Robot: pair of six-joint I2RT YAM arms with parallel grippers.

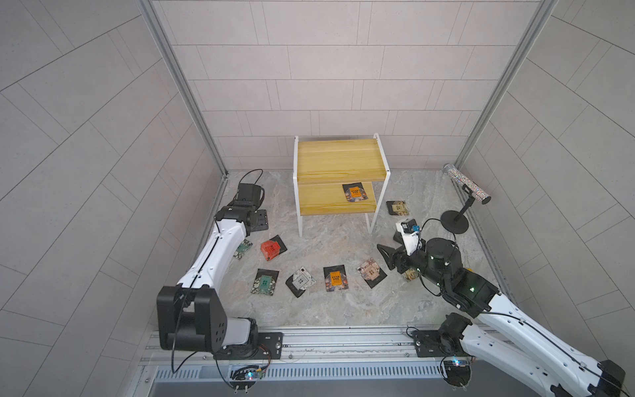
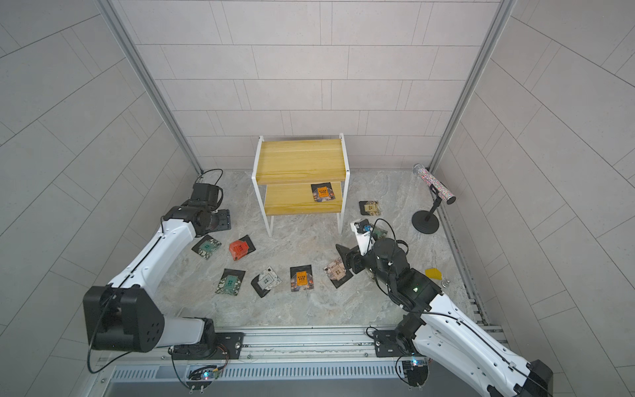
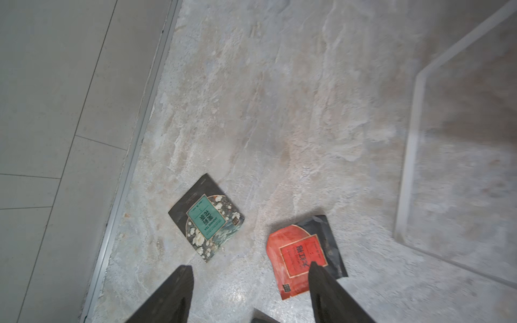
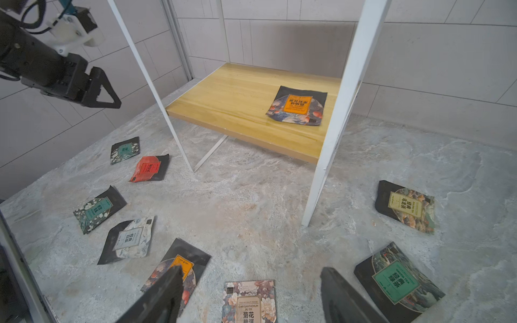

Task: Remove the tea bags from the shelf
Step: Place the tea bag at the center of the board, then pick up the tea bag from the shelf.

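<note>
black left gripper (image 3: 250, 267) and right gripper (image 4: 251, 269) hover tilted downward, jaws spread, empty.

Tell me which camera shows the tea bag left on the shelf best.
The right wrist view: the orange-labelled tea bag lies flat on the lower board of the shelf, close up, with its label visible. In both top views it is small and far off. The left wrist view misses it.

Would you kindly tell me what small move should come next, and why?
Probably ease the right gripper forward to the orange-labelled tea bag on the shelf, lower board: it is the only bag there, and the open, empty jaws face it.
</note>
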